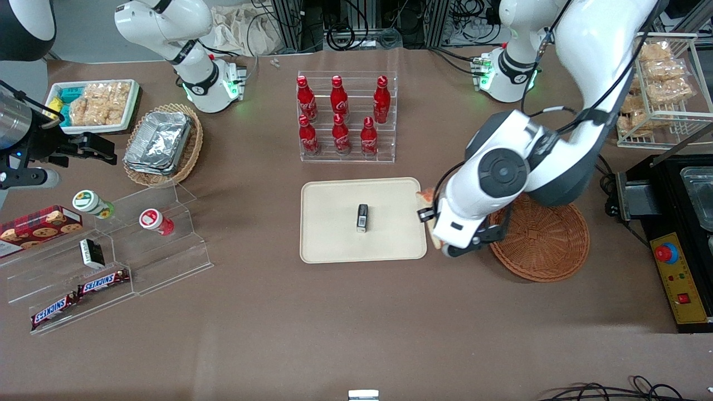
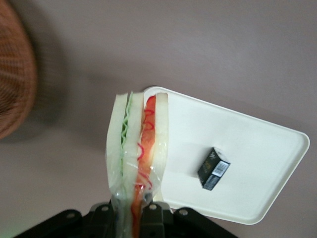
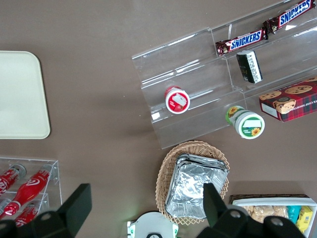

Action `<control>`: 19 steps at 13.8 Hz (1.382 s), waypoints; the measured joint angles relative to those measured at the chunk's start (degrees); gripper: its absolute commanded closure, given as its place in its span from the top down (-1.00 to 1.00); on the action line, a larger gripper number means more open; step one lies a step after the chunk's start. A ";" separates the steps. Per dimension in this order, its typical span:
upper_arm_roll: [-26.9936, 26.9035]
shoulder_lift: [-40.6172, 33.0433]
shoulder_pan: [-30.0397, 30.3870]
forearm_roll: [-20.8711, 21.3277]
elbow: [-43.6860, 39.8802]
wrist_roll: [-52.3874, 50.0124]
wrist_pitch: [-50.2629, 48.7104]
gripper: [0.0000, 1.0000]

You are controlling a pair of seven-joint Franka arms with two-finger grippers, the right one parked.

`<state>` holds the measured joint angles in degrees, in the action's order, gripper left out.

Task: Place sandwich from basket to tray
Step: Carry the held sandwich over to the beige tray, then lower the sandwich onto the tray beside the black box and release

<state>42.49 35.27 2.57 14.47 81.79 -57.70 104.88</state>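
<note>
Bystanders on the brown surface (image 1: 334, 323)

Six cola bottles (image 1: 340, 114) stand in a clear rack. Toward the parked arm's end: foil containers (image 1: 159, 139) in a tan basket, a snack tray (image 1: 97, 103), a cookie box (image 1: 39, 225), two Snickers bars (image 1: 78, 295) and two small tubs on clear steps (image 1: 139, 245). A small black box (image 1: 362, 217) is nearer the middle.

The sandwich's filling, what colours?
Green and red-orange between white bread, clearest in the left wrist view, held by the gripper.
</note>
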 measured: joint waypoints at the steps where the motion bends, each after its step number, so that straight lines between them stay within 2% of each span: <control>1: -0.01 1.67 -1.24 1.69 0.36 0.00 1.38 -1.00; 4: -0.09 7.18 -4.29 7.12 1.73 0.00 2.86 -1.00; 10: -0.26 11.87 -4.68 12.82 10.10 0.03 10.58 -1.00; 11: -0.21 11.86 -4.69 13.27 10.42 0.04 10.60 -0.28; 12: -0.13 11.85 -4.70 13.53 10.43 0.08 10.60 0.99; 16: -0.09 10.99 -4.38 13.60 9.03 0.01 10.05 1.00; 19: 0.28 6.80 -3.82 12.15 2.07 -0.02 2.26 1.00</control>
<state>42.78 42.06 -1.25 26.62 83.86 -57.72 107.13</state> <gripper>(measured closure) 0.163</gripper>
